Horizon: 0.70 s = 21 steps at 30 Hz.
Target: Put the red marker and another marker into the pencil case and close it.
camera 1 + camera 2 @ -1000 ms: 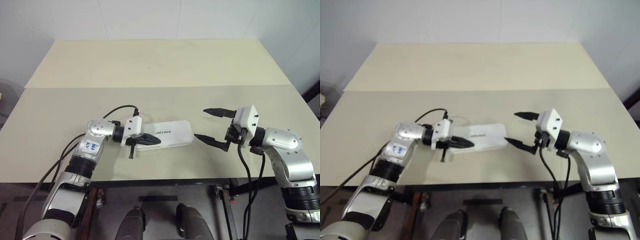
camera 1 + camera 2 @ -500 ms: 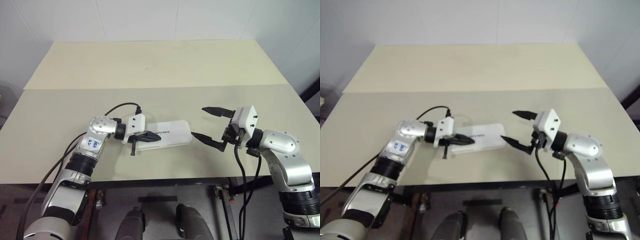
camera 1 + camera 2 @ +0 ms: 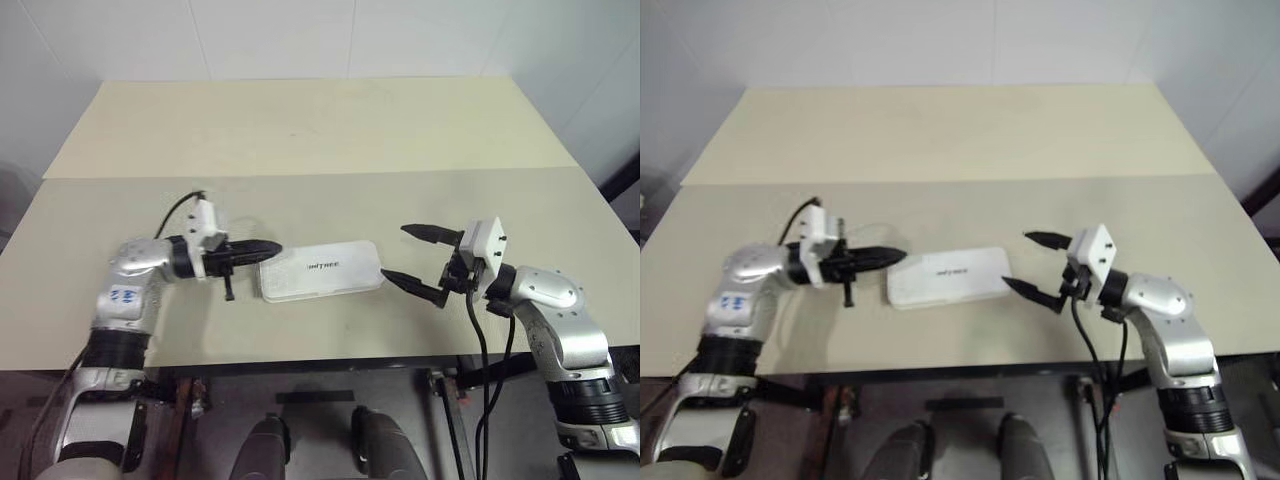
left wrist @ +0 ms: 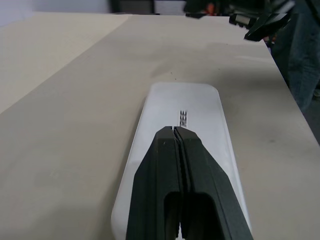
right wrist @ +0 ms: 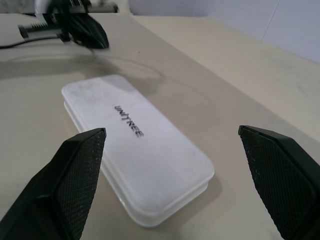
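The pencil case (image 3: 320,281) lies flat on the worktop (image 3: 300,130), near the front edge and about in the middle. It is white with round corners. Its lid is down, and the small dark letters "UNITREE" on top can be read. No markers can be seen on the worktop, and the shut lid hides the inside of the case.

The left claw (image 3: 268,247) is closed. Its two black fingers (image 4: 182,165) press flat against each other and nothing is between them. It points level toward the case. Its tip sits just beside the left end of the case, and from the left wrist view it hangs over that end. I cannot tell if it touches the lid.

The right claw (image 3: 412,255) is wide open and holds nothing. One black finger reaches out farther back, and the other one is nearer the front edge of the worktop. The claw points level at the right end of the case. The front finger's tip is just beside that end of the case but not touching it.

So the case lies between the two claws, one at each short end.
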Available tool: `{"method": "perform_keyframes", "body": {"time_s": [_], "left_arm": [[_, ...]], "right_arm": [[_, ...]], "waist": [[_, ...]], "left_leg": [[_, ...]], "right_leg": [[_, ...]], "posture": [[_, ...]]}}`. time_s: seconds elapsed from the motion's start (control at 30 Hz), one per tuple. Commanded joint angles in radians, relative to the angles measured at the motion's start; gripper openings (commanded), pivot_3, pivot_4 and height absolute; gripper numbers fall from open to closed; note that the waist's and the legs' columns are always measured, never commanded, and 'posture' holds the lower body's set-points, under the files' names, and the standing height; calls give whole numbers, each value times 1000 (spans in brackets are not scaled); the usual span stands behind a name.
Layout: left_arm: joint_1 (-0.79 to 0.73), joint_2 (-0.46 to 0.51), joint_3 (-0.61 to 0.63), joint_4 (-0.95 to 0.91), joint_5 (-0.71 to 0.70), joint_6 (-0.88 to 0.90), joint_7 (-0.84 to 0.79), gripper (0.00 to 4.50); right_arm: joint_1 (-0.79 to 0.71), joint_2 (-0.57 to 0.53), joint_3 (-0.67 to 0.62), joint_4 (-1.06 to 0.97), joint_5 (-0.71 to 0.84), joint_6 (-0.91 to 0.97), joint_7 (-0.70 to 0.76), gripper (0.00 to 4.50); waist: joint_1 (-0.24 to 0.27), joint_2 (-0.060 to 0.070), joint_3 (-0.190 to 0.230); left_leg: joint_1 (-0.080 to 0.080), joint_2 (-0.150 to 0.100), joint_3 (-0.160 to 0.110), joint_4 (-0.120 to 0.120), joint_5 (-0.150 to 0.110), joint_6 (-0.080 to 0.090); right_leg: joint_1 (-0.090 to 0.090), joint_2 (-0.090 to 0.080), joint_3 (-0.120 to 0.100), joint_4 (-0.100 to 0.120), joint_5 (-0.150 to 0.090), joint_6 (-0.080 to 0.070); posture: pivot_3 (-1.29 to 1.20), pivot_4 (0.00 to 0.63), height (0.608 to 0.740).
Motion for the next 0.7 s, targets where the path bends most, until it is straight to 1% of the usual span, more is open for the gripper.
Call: {"method": "perform_keyframes", "body": {"time_s": [0.03, 0.13, 0.17, 0.2, 0.23, 0.33, 0.47, 0.5, 0.53, 0.57, 0.6, 0.7], "left_arm": [[58, 57, 77, -69, -46, 8, 8, 18], [102, 86, 105, -91, -50, 19, 26, 18], [139, 103, 130, -112, -61, 33, 31, 394], [166, 115, 147, -130, -71, 45, 35, 587], [194, 124, 169, -149, -85, 60, 44, 876], [239, 132, 204, -186, -104, 77, 70, 1948], [267, 120, 216, -235, -113, 78, 106, 3351], [272, 118, 216, -244, -117, 84, 111, 3619], [280, 118, 215, -253, -118, 82, 116, 4019], [288, 118, 215, -261, -118, 80, 123, 4299], [290, 116, 210, -270, -116, 81, 132, 4446], [296, 110, 218, -273, -126, 82, 148, 4446]], "right_arm": [[3, 4, -19, 36, 5, -69, 32, 4500], [9, 4, -22, 65, 5, -99, 44, 4500], [17, 3, -28, 79, 5, -115, 50, 4500], [22, 3, -31, 89, 5, -126, 53, 4500], [26, 2, -35, 100, 6, -137, 57, 4500], [30, 0, -40, 126, 9, -162, 68, 4500], [30, -9, -49, 156, 12, -194, 93, 4500], [28, -10, -51, 161, 13, -199, 98, 4500], [25, -13, -55, 168, 15, -206, 103, 4500], [22, -16, -61, 176, 17, -214, 109, 4500], [17, -21, -68, 190, 20, -220, 118, 4500], [13, -27, -77, 196, 19, -223, 127, 4500]], "waist": [[0, 0, 0], [3, 0, 0], [2, 0, 0], [1, 0, 0], [1, 0, 0], [1, 0, 0], [3, 0, 0], [3, 0, 0], [2, 0, 0], [2, 0, 0], [2, 0, 0], [2, 0, 0]], "left_leg": [[0, 0, 0, 0, 0, 0], [0, 0, 0, 0, 0, 0], [0, 0, 0, 0, 0, 0], [0, 0, 0, 0, 0, 0], [0, 0, 0, 0, 0, 0], [0, 1, 0, -1, 0, 0], [0, 1, -1, 0, 0, -1], [0, 1, -1, 0, 0, -1], [1, 1, 0, 0, 0, -1], [1, 1, 0, 0, 0, -1], [1, 1, 0, 0, 0, -1], [1, 1, 0, -1, 0, -1]], "right_leg": [[0, 0, 0, 0, 0, 0], [0, 0, 0, 0, 0, 0], [0, 0, 0, 0, 0, 0], [0, 0, 0, 0, 0, 0], [0, 0, 0, 0, 0, 0], [0, 0, 0, -1, 0, -1], [0, 0, -1, 0, 0, -1], [1, 0, -1, -1, 0, -1], [1, -1, 0, -1, 0, -1], [1, -1, 0, -1, 0, -1], [1, -1, 0, -1, 0, -1], [0, 0, 0, -1, -1, -1]], "posture": [[0, 150, 740], [0, 150, 740], [0, 150, 740], [0, 150, 740], [0, 150, 740], [0, 150, 740], [0, 150, 740], [0, 150, 740], [0, 150, 740], [0, 150, 740], [0, 150, 740], [0, 150, 740]]}}
